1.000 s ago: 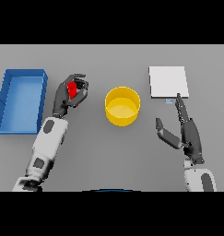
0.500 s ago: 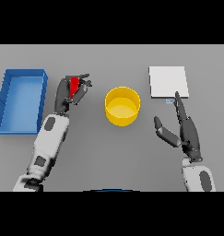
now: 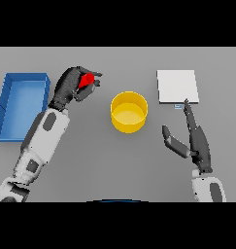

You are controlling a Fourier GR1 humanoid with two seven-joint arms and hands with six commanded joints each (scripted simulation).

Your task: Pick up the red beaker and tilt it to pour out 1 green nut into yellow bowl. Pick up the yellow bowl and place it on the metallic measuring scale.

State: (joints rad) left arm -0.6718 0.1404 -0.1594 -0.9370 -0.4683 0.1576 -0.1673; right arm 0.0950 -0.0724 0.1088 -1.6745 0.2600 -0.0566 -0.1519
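Note:
My left hand (image 3: 70,87) is shut on the red beaker (image 3: 86,80), held above the table to the left of the yellow bowl (image 3: 129,112); only part of the beaker shows between the fingers. The bowl stands upright at the middle of the table, and I see no nut in it. The metallic measuring scale (image 3: 177,86) lies flat at the back right. My right hand (image 3: 193,140) is open with straight fingers, just in front of the scale and to the right of the bowl, its fingertips close to the scale's front edge.
A blue bin (image 3: 21,104) stands at the left edge of the grey table, beside my left forearm.
My left hand has lifted the red beaker and carried it slightly right toward the bowl, tilting it. The right hand has barely moved.

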